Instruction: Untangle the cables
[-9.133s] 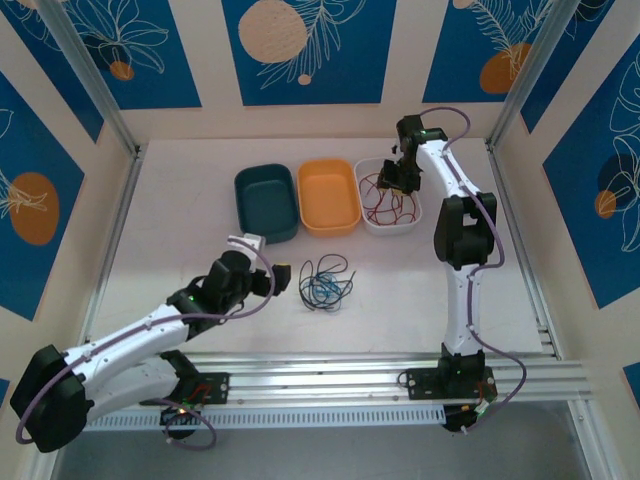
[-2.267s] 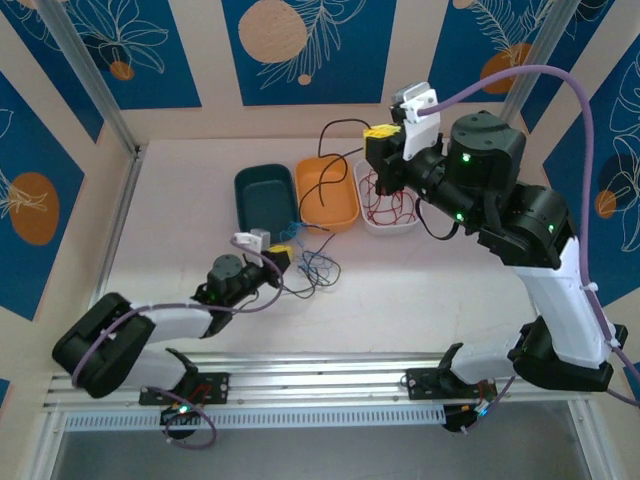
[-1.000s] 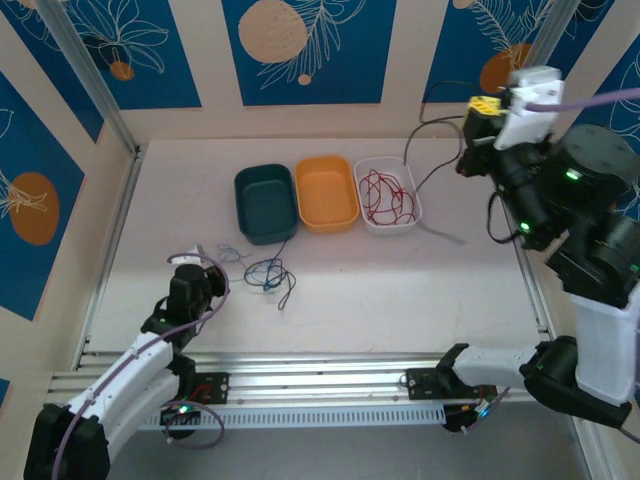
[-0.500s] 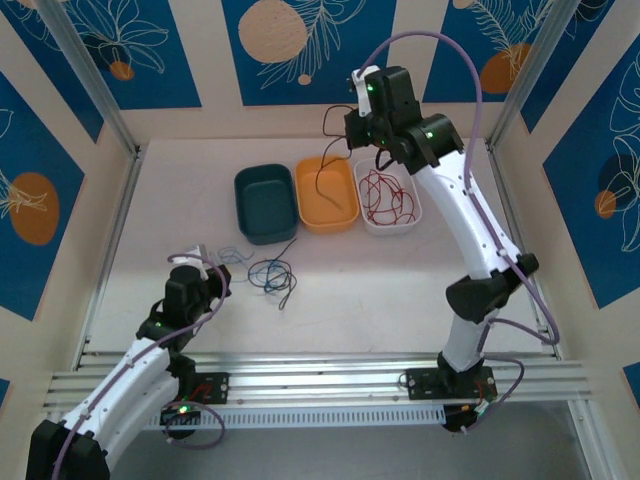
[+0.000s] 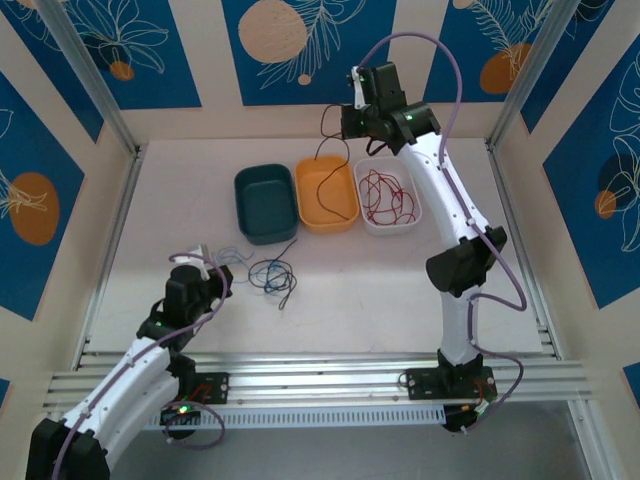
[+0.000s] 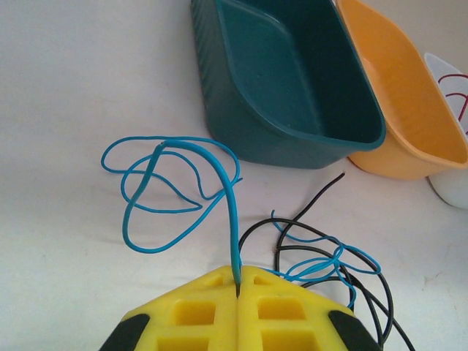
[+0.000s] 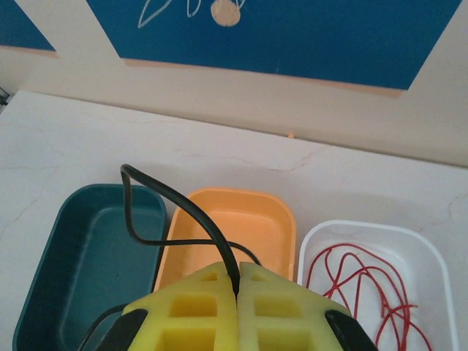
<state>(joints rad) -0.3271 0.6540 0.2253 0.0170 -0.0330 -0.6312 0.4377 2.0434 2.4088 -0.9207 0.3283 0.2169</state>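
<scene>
- Red cable: we see loose overlapping loops lying wholly inside white bin.
- Black cable: one end pinched in closed right hand. Strand arches up and left, then hangs down over orange bin.
- Blue cable: pinched in closed left hand. It rises, then bends into open loops on surface, near teal bin.
- Second black strand: lies on surface beside left hand. We note it crossing further thin blue loops, tangled with them.
</scene>
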